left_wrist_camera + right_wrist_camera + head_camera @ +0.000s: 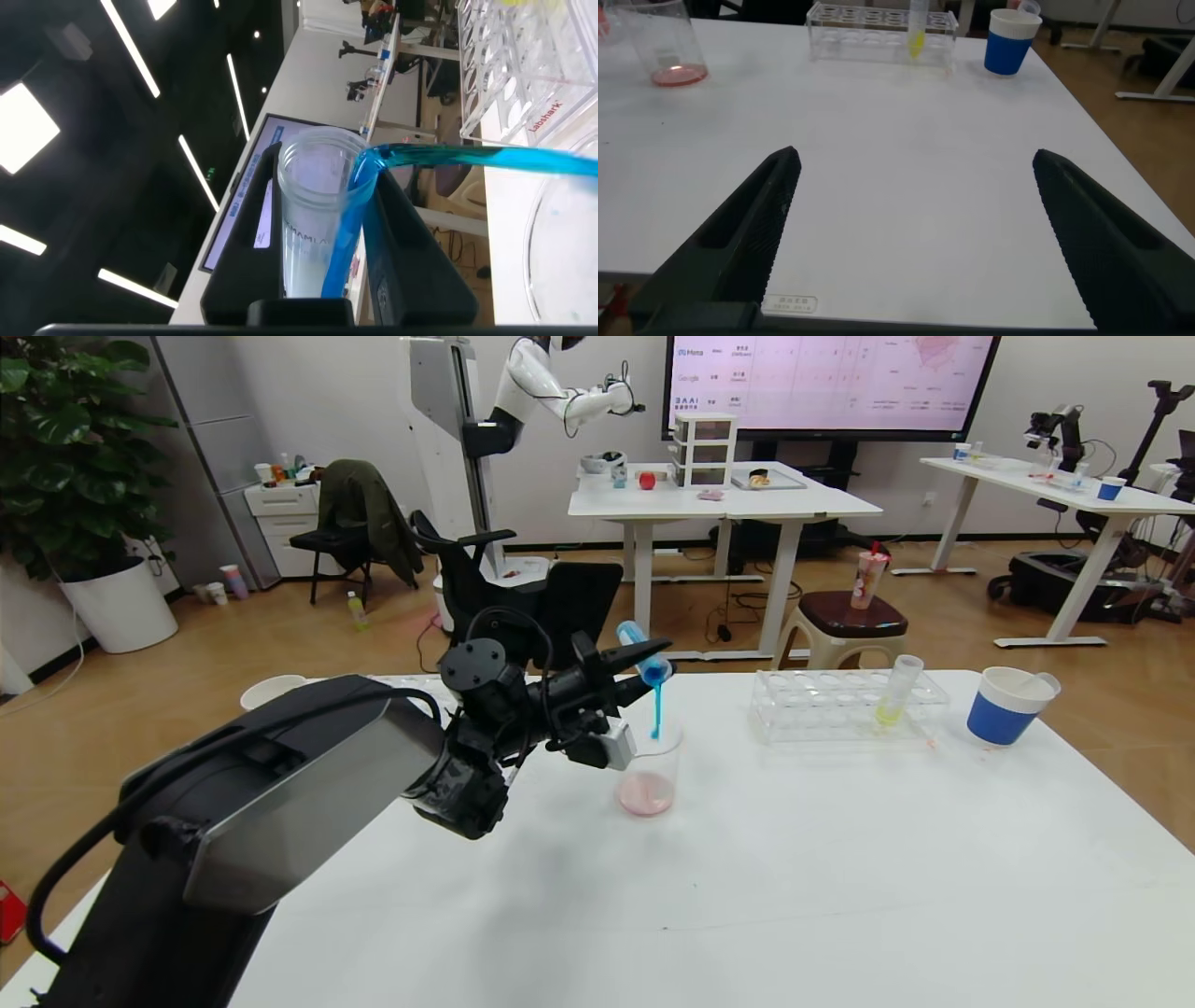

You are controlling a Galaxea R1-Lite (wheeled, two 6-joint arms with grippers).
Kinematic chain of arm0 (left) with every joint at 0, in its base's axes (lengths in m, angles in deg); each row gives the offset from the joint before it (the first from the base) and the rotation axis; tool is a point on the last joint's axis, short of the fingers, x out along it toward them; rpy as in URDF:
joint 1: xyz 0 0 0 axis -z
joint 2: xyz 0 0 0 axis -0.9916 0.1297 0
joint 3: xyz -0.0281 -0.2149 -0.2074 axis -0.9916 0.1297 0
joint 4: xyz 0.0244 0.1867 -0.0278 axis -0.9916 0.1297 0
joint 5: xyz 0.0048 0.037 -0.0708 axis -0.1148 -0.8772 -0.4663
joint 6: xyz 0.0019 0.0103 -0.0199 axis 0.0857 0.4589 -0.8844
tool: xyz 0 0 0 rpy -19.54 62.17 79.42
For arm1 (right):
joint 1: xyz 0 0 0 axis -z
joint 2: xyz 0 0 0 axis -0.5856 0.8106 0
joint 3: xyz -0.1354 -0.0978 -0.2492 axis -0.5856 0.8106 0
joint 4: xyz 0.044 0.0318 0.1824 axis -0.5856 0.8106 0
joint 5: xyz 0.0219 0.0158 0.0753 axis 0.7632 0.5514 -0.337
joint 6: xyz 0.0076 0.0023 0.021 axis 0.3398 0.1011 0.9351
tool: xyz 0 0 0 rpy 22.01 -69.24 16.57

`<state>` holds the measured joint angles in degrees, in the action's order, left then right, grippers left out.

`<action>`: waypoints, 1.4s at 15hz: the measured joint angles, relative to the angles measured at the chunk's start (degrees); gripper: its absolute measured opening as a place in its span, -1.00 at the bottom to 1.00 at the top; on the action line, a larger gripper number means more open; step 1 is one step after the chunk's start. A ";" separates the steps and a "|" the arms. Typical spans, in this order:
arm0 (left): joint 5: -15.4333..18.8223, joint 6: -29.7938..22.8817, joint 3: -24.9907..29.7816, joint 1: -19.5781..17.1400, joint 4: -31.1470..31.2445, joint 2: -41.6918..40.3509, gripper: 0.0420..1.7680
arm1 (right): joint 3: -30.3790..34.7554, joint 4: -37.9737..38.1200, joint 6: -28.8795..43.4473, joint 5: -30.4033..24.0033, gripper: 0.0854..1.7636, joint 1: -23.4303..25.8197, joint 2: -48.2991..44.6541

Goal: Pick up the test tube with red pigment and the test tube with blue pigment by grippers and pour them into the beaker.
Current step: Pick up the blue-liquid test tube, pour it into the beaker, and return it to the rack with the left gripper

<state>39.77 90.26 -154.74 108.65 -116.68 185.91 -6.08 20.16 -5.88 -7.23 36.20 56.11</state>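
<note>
My left gripper (pixel 644 663) is shut on the test tube with blue pigment (pixel 642 649) and holds it tipped mouth-down over the beaker (pixel 649 775). A thin blue stream (pixel 657 705) runs from the tube's mouth into the beaker, which holds pale pinkish-red liquid at its bottom. In the left wrist view the tube (pixel 313 215) sits between the two fingers, with blue liquid flowing past its rim toward the beaker (pixel 551 243). My right gripper (pixel 915 173) is open and empty above bare table near the front; the beaker (pixel 663 42) stands far from it. The emptied test tube of red pigment is in the blue-and-white paper cup.
A clear tube rack (pixel 840 705) stands at the back right with a yellow-liquid tube (pixel 898 691) in it. A blue-and-white paper cup (pixel 1008 705) stands beside the rack near the right edge. A white cup rim (pixel 271 689) shows behind my left arm.
</note>
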 joint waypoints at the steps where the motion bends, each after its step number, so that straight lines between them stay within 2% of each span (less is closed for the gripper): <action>1: 0.13 0.09 -0.02 -0.02 -0.23 0.21 -0.47 | 0.00 0.00 0.00 0.00 0.97 0.00 0.00; 10: 1.16 1.62 -0.24 -0.77 -0.45 0.57 -0.47 | 0.00 0.00 0.00 0.00 0.97 0.00 0.00; 21: 3.39 4.71 -3.01 -2.27 -0.12 2.43 -0.47 | 0.00 0.00 -0.02 0.00 0.97 0.00 0.00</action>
<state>43.16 94.97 -157.75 106.38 -116.80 188.34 -6.08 20.16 -5.90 -7.23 36.20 56.11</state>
